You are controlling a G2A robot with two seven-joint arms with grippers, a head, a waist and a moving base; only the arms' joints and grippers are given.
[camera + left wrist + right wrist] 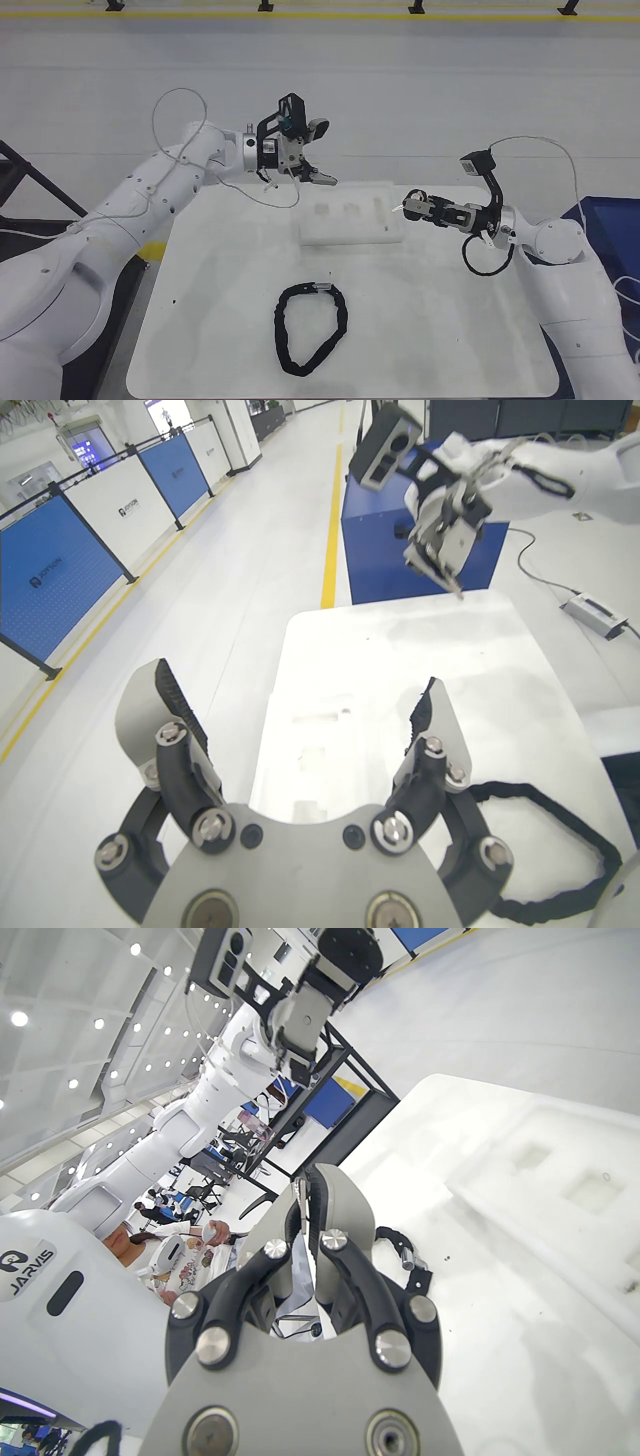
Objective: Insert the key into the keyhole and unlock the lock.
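1. Currently the left jaws are standing wide open and gripping nothing. They are hanging in the air near the far left corner of the foam tray [350, 232].
2. The right jaws are pressing together on the key [457, 591], a thin metal sliver sticking out past the tips. They are hanging just beside the tray's right end, above the desk [450, 330].
3. The lock [312, 328], a black sleeved chain loop, is lying flat on the desk, nearer the robot than the tray and well apart from both jaws. Its silver barrel [320, 287] is sitting at the loop's far side.
4. The keyhole is proving too small to make out. In the right wrist view, the jaws are hiding most of the loop.
5. The tray is showing several shallow rectangular recesses. They look empty.
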